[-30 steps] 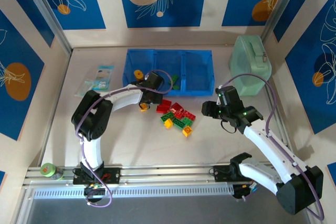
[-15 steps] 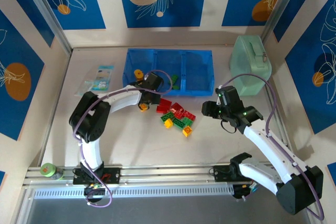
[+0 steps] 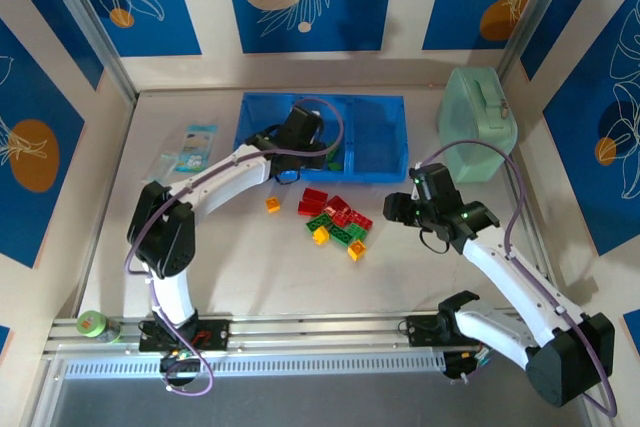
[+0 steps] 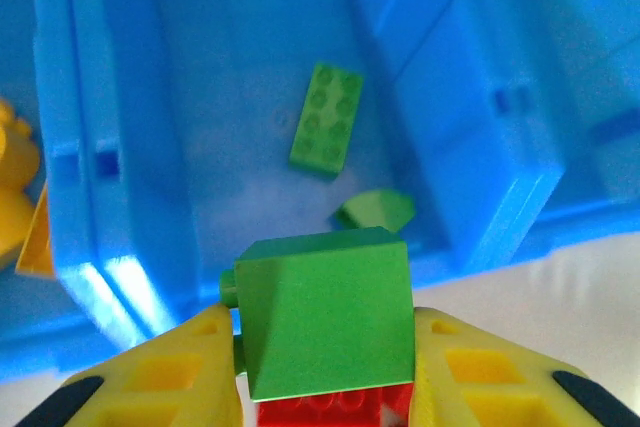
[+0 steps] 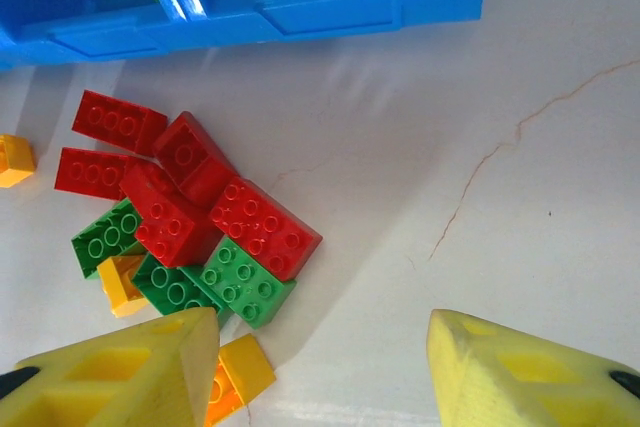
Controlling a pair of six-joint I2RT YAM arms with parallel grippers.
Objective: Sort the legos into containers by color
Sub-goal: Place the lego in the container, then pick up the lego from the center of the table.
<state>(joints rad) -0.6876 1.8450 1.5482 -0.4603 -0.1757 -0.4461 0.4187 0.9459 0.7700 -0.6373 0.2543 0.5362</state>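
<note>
Drop-off of a green lego (image 4: 325, 312): the left gripper (image 4: 325, 347), clamped on it, hangs above the near wall of the middle bin (image 4: 240, 97) of the containers (image 3: 375, 99), which holds two green bricks (image 4: 327, 118); the next move is probably a short advance and release, while the right gripper (image 5: 320, 332) stands wide apart near the unsorted legos (image 5: 190, 217).

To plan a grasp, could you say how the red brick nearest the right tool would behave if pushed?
The red brick looks rigid and glossy, so it would probably slide, not bend. Boxy, it should not roll. It touches a green brick and another red brick, so a push likely shifts them too.
</note>
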